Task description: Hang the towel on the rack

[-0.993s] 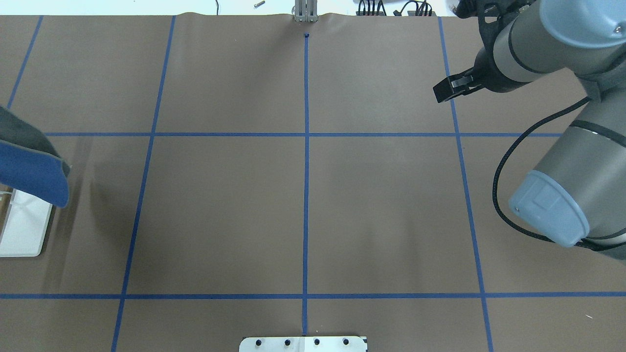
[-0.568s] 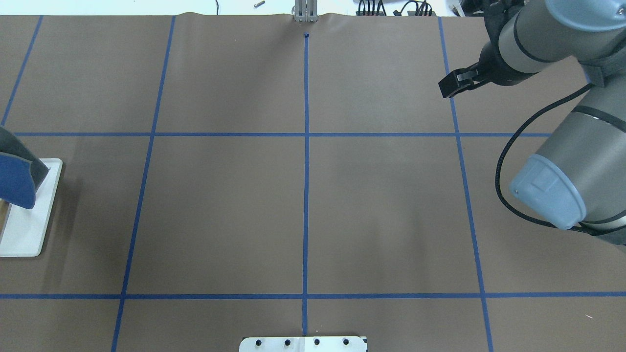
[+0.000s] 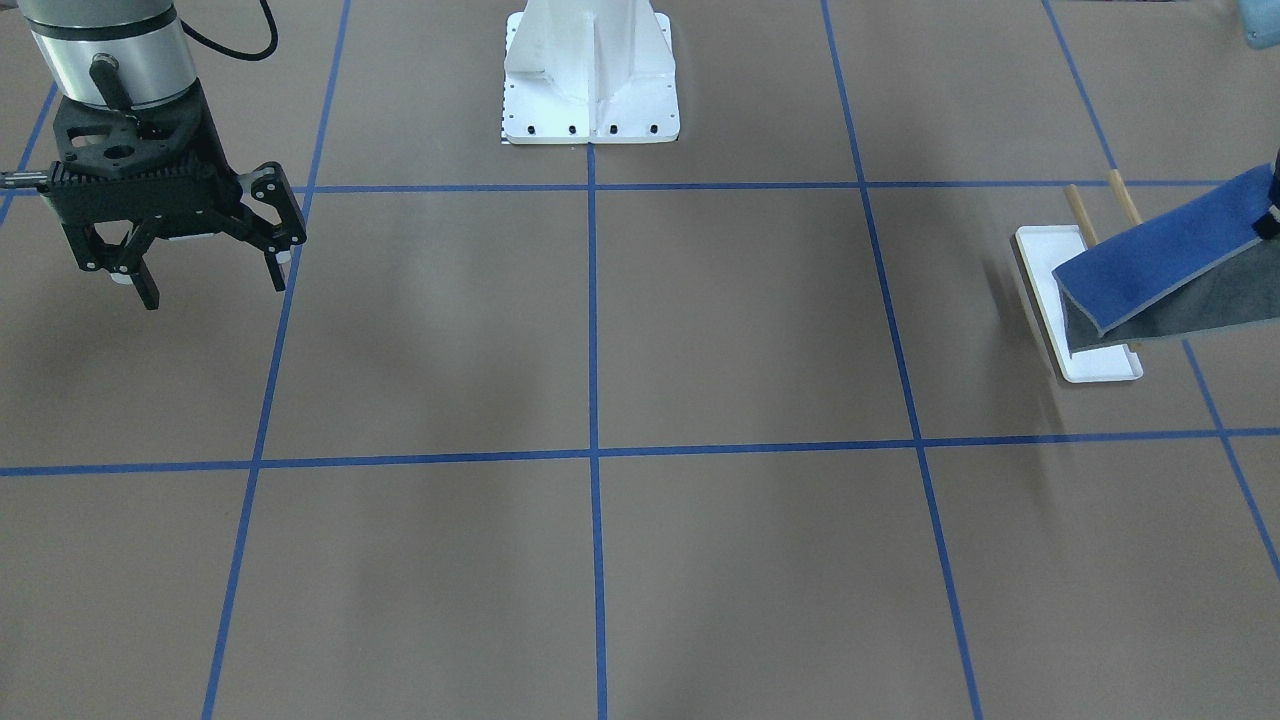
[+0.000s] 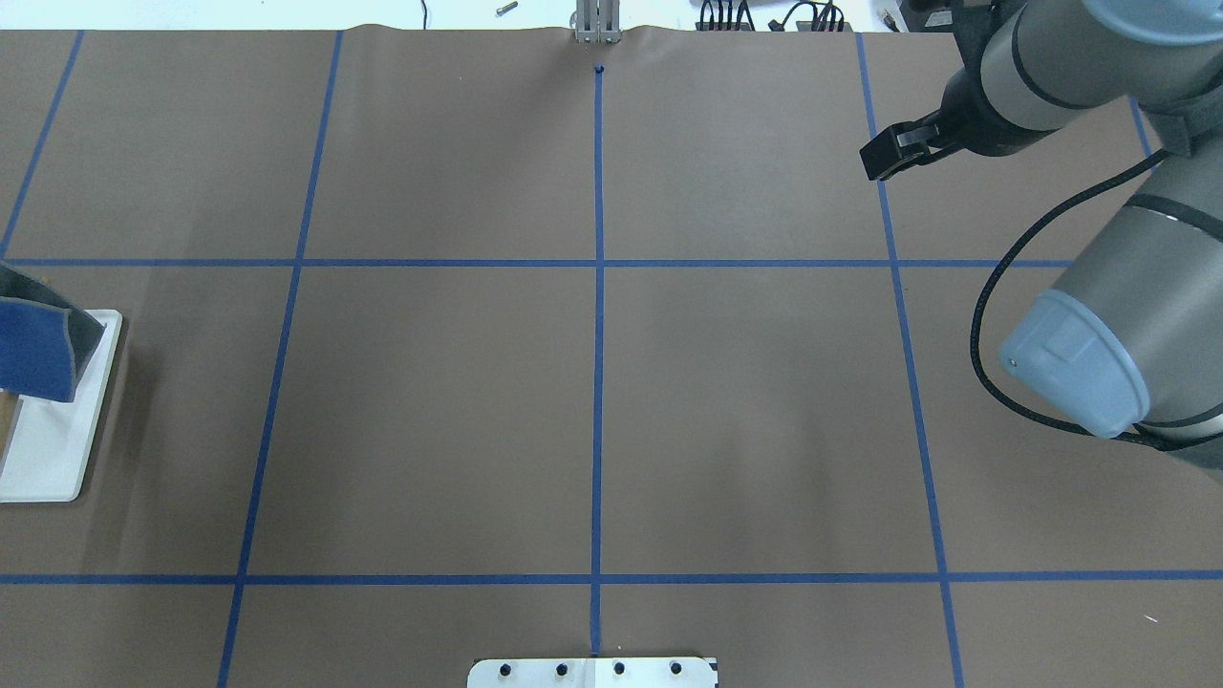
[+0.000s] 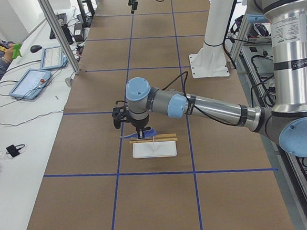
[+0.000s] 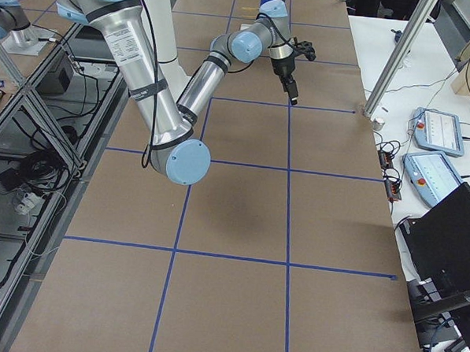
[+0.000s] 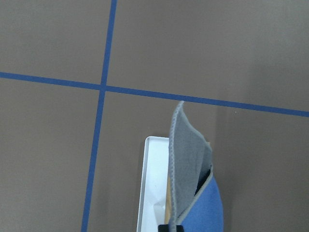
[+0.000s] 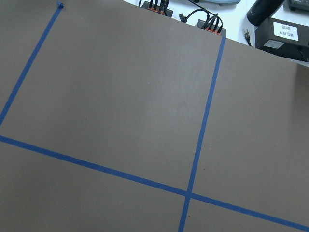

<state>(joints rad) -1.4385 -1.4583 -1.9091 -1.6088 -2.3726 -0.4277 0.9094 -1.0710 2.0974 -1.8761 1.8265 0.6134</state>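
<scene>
The towel [image 3: 1150, 265], blue on top and dark grey beneath, hangs in the air over the rack's white tray base [image 3: 1100, 366]. Its free end droops toward the base. My left gripper [image 3: 1272, 215] is at the view's right edge, shut on the towel's other end. The two wooden dowel bars [image 3: 1078, 213] show just behind the towel. In the overhead view the towel [image 4: 36, 346] covers the far part of the base [image 4: 53, 449]. The left wrist view shows the towel [image 7: 193, 193] above the base [image 7: 153, 183]. My right gripper [image 3: 213, 290] is open and empty, far across the table.
The big white bolted pedestal [image 3: 590, 70] stands at the robot's side of the table. Blue tape lines [image 4: 598, 263] grid the brown table cover. Tablets [image 5: 30, 84] and an aluminium post [image 5: 58, 32] stand on the operators' bench beside the table.
The towel has moved toward the robot's left, uncovering more of the rack's white base. My right gripper has drawn back a little toward the far right corner.
</scene>
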